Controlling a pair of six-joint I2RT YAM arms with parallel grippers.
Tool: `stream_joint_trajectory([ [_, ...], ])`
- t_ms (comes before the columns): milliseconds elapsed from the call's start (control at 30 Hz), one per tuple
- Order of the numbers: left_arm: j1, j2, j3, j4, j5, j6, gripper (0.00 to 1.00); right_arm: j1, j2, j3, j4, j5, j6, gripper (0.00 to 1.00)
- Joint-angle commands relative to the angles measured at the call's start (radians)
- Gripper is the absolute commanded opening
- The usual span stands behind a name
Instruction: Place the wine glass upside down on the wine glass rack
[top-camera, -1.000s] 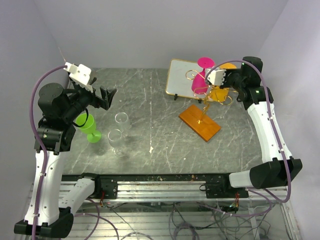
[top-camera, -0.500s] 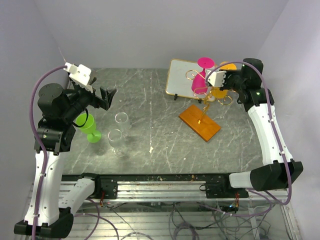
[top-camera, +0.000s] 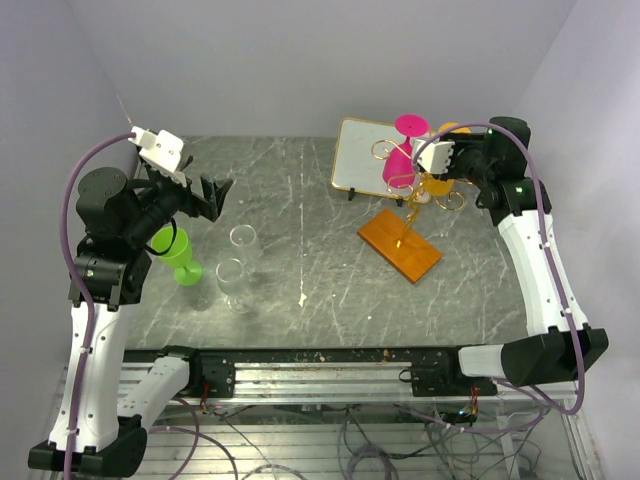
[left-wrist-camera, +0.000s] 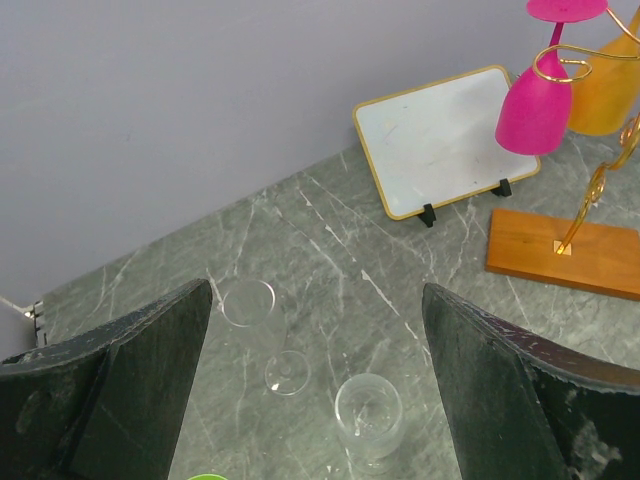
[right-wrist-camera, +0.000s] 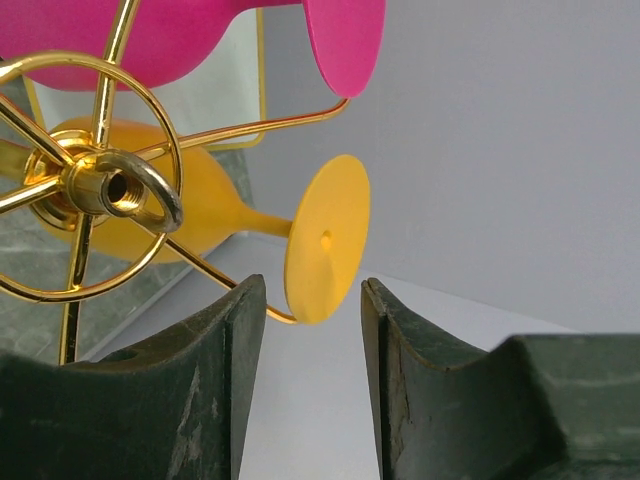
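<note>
Orange-yellow wine glass (right-wrist-camera: 220, 215) hangs inverted on gold wire wine glass rack (top-camera: 400, 245), table's 1 o'clock; right gripper (right-wrist-camera: 312, 290) fingers parted around its foot, apparently not touching; left gripper (left-wrist-camera: 315, 300) spread wide, empty

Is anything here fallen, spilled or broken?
Nothing stands out. The pink glass and orange glass hang on the rack; the green glass and two clear glasses stand upright.
</note>
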Motion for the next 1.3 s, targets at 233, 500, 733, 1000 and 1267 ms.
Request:
stream_joint_trajectory([
  [233, -0.002, -0.006, 0.001, 0.008, 0.012, 0.016, 0.97, -0.005, -0.037, 0.036, -0.077, -0.084, 0.058, 0.46],
  [500, -0.002, -0.009, -0.007, 0.012, -0.018, 0.028, 0.97, -0.005, -0.05, 0.075, -0.079, -0.113, 0.104, 0.47],
  [733, -0.002, -0.026, -0.024, 0.03, -0.093, 0.02, 0.97, -0.004, -0.071, 0.113, -0.032, -0.115, 0.211, 0.48],
  [1000, 0.0, -0.039, -0.024, 0.006, -0.303, 0.016, 0.97, -0.005, -0.136, 0.136, 0.001, -0.087, 0.43, 0.54],
  [1267, 0.078, -0.032, -0.051, -0.087, -0.435, 0.011, 1.0, -0.004, -0.235, 0.087, -0.008, -0.101, 0.692, 0.63],
])
